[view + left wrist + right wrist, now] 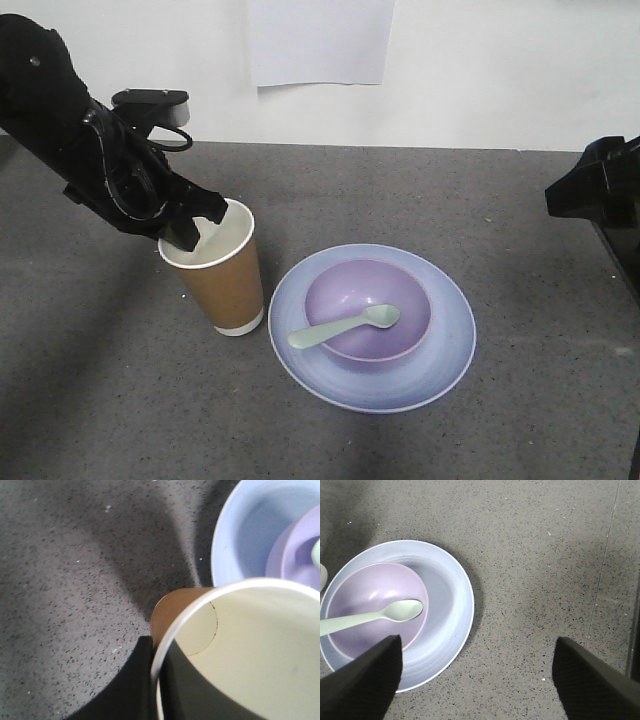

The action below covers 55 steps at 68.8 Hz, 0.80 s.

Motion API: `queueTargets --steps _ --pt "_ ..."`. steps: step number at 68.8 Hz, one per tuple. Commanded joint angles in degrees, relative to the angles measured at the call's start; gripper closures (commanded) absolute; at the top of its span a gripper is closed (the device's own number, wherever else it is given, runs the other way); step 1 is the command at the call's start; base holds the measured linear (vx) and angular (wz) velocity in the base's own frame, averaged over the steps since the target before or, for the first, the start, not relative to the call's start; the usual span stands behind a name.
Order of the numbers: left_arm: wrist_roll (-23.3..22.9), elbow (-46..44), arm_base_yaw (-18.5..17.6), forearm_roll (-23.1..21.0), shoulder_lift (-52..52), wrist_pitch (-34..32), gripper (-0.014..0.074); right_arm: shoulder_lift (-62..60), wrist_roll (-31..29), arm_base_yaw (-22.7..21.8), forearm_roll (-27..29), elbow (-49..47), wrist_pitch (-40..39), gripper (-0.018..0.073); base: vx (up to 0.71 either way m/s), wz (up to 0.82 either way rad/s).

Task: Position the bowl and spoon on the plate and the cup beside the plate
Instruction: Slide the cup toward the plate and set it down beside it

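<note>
The brown paper cup (225, 290) is held tilted, just left of the pale blue plate (440, 340). My left gripper (195, 225) is shut on the cup's white rim (175, 625), one finger inside and one outside. The lavender bowl (350, 300) sits on the plate. The mint spoon (345, 326) lies in it, its handle sticking out over the bowl's left rim. In the right wrist view my right gripper (477, 650) hangs open above bare table right of the plate (450, 605), bowl (365, 590) and spoon (385, 614).
The grey speckled tabletop (480, 200) spreads around the plate. A white sheet of paper (320, 40) hangs on the back wall. My right arm (600, 185) juts in at the right edge of the front view.
</note>
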Motion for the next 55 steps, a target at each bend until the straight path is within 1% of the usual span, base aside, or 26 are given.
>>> queueTargets --steps 1,25,36,44,55 --pt "0.1 -1.4 -0.5 -0.1 -1.4 -2.1 0.0605 -0.9 -0.5 -0.3 0.4 -1.5 -3.2 -0.0028 0.00 0.00" --pt "0.1 -1.4 -0.5 0.2 0.0 -1.6 0.0599 -0.9 -0.5 -0.3 0.4 -1.5 -3.2 -0.0028 0.00 0.00" --pt "0.1 -1.4 -0.5 0.2 0.0 -0.5 0.0573 -0.9 -0.5 -0.3 0.4 -1.5 -3.2 -0.0028 0.00 0.00" --pt "0.1 -1.4 -0.5 0.2 0.0 -0.3 0.0505 -0.9 -0.5 -0.3 0.4 -1.5 -3.2 -0.0028 0.00 0.00" --pt "0.1 -1.4 -0.5 0.2 0.0 -0.4 0.0350 -0.9 -0.5 -0.3 0.4 -1.5 -3.2 -0.0028 0.00 0.00"
